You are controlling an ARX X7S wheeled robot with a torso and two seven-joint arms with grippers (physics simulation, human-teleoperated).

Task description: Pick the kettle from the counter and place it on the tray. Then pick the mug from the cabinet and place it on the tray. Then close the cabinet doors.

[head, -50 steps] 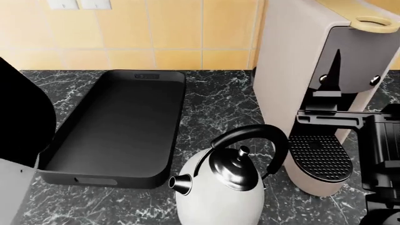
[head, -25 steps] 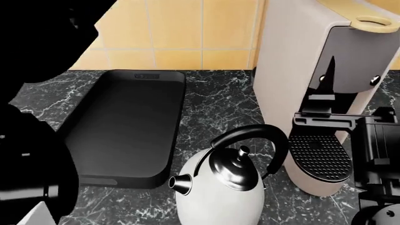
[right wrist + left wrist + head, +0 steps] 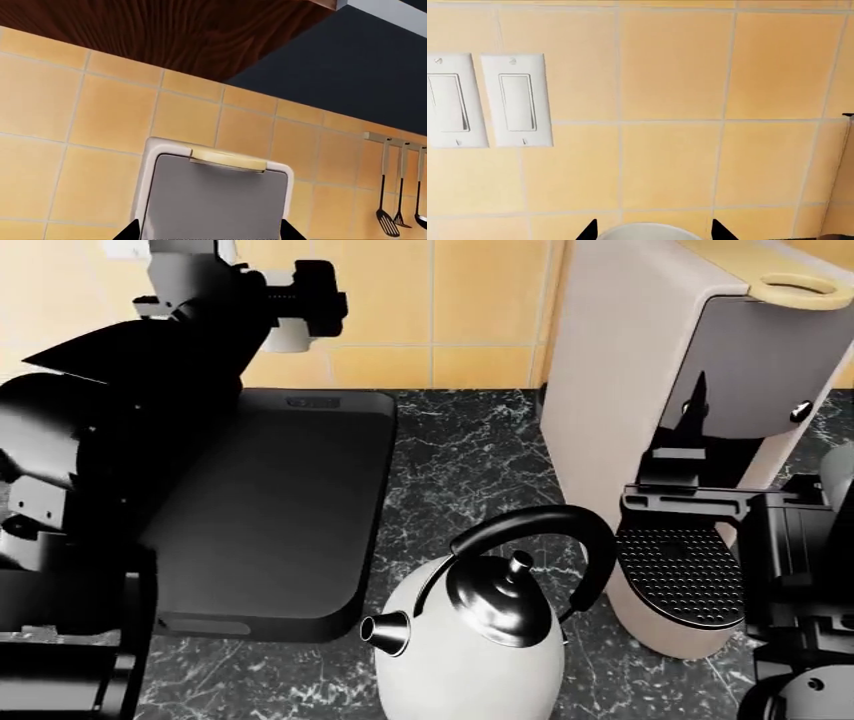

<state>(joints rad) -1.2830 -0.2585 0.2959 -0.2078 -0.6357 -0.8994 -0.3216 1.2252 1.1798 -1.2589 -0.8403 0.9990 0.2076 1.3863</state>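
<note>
The white kettle point(image 3: 467, 640) with its black arched handle stands on the dark marble counter point(image 3: 467, 455), just right of the black tray point(image 3: 300, 490). My left gripper point(image 3: 300, 312) point(image 3: 654, 231) is raised near the tiled wall above the tray's far end. Its fingers are closed on a small cream-white mug point(image 3: 287, 337) point(image 3: 647, 233), of which only a rounded top shows in the left wrist view. My right gripper point(image 3: 801, 540) point(image 3: 210, 235) is open and empty beside the coffee machine, to the right of the kettle.
The tall beige coffee machine point(image 3: 641, 370) point(image 3: 213, 200) stands right of the kettle, close to my right arm. Two white wall switches point(image 3: 490, 100) are ahead of the left gripper. A dark wood cabinet underside point(image 3: 167, 30) and hanging utensils point(image 3: 400, 200) show above.
My left arm has moved down and away from close to the head camera, bringing its gripper into view over the tray's far end. The right gripper has edged further into view. Kettle and tray have not moved.
</note>
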